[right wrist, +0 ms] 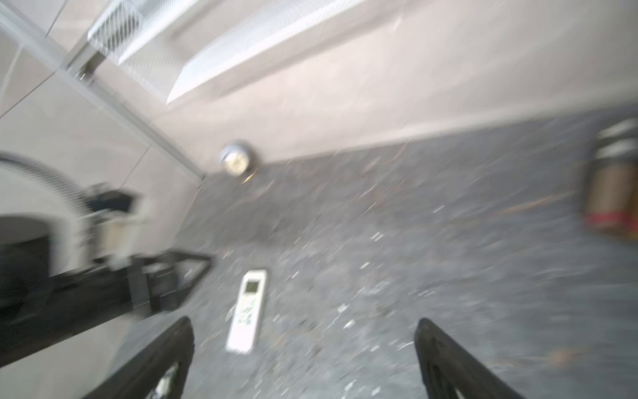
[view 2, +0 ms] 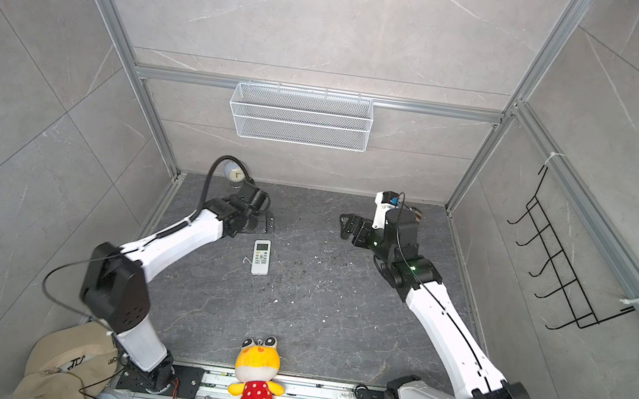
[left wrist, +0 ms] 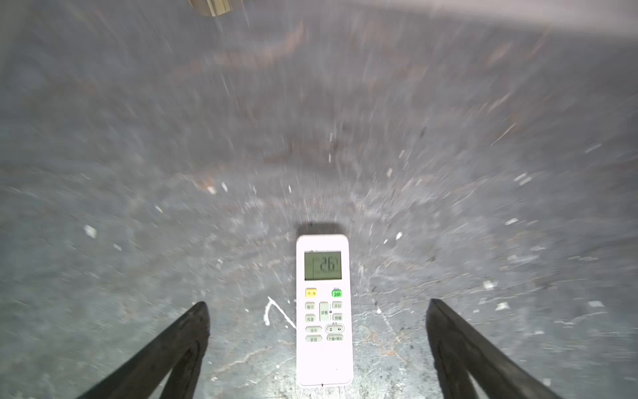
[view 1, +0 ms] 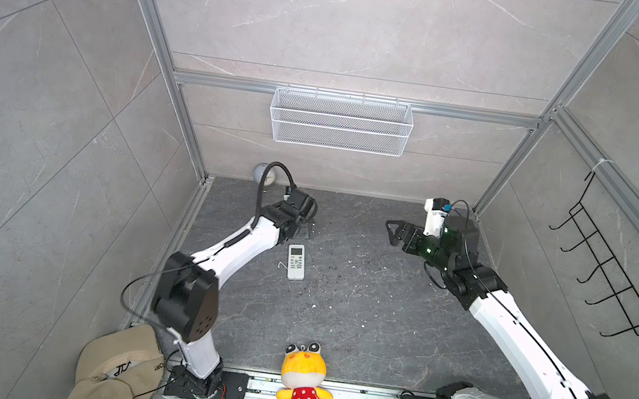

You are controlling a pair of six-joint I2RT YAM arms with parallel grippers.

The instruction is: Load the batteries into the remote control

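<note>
On the dark grey tabletop (view 1: pixel 356 318), left of centre in both top views: the remote control (view 1: pixel 296 261) (view 2: pixel 261 257), flat, buttons and screen up, screen end toward the back wall. Sharp in the left wrist view (left wrist: pixel 324 311), with "26" on its greenish screen; blurred but recognisable in the right wrist view (right wrist: pixel 247 311).

Just beyond that screen end, well above the tabletop: the left gripper (left wrist: pixel 317 303), jaws spread wide, gripping nothing. Remote between its two black fingers (left wrist: pixel 193 331) in the wrist view, apart from both.

Well to the right of the remote, raised and pointing leftward: the right gripper (view 1: pixel 390 231) (right wrist: pixel 304 320), jaws likewise wide, nothing between them.

High on the back wall, hooked on a metal rail: a white mesh basket (view 1: pixel 340 121) (view 2: pixel 300 116), with only its own mesh and the wall tiles showing through.

In the back left corner, a small clock (view 1: pixel 266 177). Near the back wall on the right, a brown cylinder (right wrist: pixel 611 193) with a red band, too blurred for its contents.

At the front edge, a yellow plush toy (view 1: pixel 303 387) and a beige cap (view 1: pixel 115 366). On the right wall, a black wire rack (view 1: pixel 614 269).
</note>
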